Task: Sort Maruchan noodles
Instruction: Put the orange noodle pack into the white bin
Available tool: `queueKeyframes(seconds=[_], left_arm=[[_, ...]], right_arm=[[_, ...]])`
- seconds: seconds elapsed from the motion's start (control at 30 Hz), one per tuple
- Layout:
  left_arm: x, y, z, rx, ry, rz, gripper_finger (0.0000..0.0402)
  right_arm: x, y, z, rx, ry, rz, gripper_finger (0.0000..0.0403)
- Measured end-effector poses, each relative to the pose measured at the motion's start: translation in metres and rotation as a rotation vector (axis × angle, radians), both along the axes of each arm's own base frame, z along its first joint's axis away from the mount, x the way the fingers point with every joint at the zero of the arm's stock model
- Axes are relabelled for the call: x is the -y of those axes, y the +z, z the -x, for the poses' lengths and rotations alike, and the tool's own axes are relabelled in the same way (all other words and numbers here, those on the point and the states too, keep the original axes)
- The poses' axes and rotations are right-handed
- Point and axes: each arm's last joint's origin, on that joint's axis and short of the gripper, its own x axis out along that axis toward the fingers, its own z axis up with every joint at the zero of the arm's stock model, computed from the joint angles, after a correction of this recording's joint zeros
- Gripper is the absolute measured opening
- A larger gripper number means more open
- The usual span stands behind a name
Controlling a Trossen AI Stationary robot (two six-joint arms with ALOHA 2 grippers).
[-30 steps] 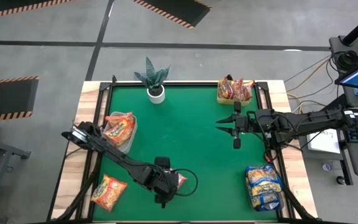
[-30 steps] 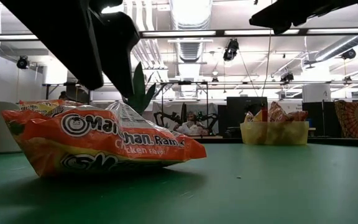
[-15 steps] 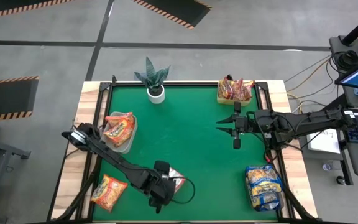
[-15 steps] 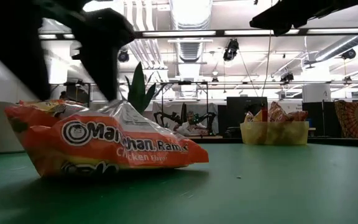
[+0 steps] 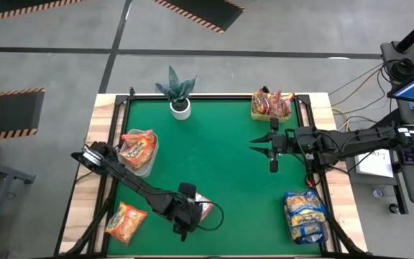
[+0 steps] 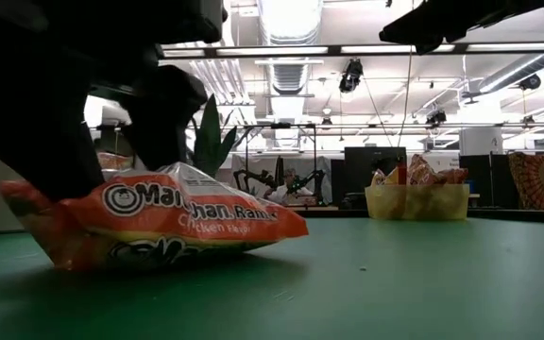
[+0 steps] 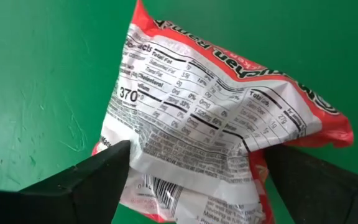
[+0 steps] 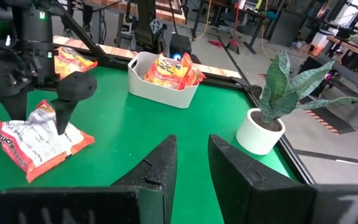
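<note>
An orange-red Maruchan packet [image 5: 204,210] lies flat on the green mat near the table's near edge, with its white nutrition label facing up [image 7: 210,118]. My left gripper [image 5: 186,216] is open and has come down over it, one finger on each side [image 7: 197,158]. In the low view its dark fingers stand in front of and behind the packet [image 6: 178,222]. My right gripper [image 5: 264,151] hovers nearly closed above the mat's right part, away from any packet [image 8: 191,146]. My left gripper comes from above, pointing down, and straddles the packet across its width. One finger [image 7: 104,171] overlaps the label-side edge [image 7: 132,140] and the other [image 7: 303,171] stands by the opposite edge. The packet lies on the mat. I cannot tell whether the fingers touch it.
A white bin [image 5: 149,160] holding orange packets sits at the left edge. A loose orange packet [image 5: 126,219] lies at the near left. Yellow-and-blue packets [image 5: 305,214] lie on the mat near right, a yellow bin [image 5: 272,108] far right, and a potted plant [image 5: 179,92] at the far edge.
My left gripper has come down from above the packet until its fingers stand on either side of it. It has also shifted slightly toward the table's left and near edges. The packet has been nudged a little, and in the low view its left end sits lower.
</note>
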Motion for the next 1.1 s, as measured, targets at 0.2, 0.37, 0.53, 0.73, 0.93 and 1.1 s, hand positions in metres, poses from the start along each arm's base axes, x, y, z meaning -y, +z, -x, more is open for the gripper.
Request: queueKeyframes(seconds=[0.2,0.37,0.53,0.73,0.93,1.1], left_arm=[[0.0,0.0,0.0,-0.006,0.004,0.006,0.0281],[0.001,0.006,-0.002,-0.007,0.009,0.008,0.0176],[0.002,0.013,-0.004,-0.004,0.0,0.007,0.0063],[0.003,0.023,-0.005,-0.027,-0.021,-0.019,0.0013],[-0.016,0.057,0.005,-0.123,0.027,-0.152,0.0007],[-0.051,0.092,0.033,-0.246,0.195,-0.23,0.0006]], right_arm=[[0.0,0.0,0.0,0.0,0.001,0.004,0.0082],[0.0,0.0,0.0,0.0,0.0,0.003,0.0082],[0.0,0.0,0.0,0.0,0.0,0.002,0.0082],[0.0,0.0,0.0,0.0,0.0,0.003,0.0082],[0.0,0.0,0.0,-0.001,-0.001,0.003,0.0082],[0.0,0.0,0.0,-0.001,-0.001,0.002,0.0082]])
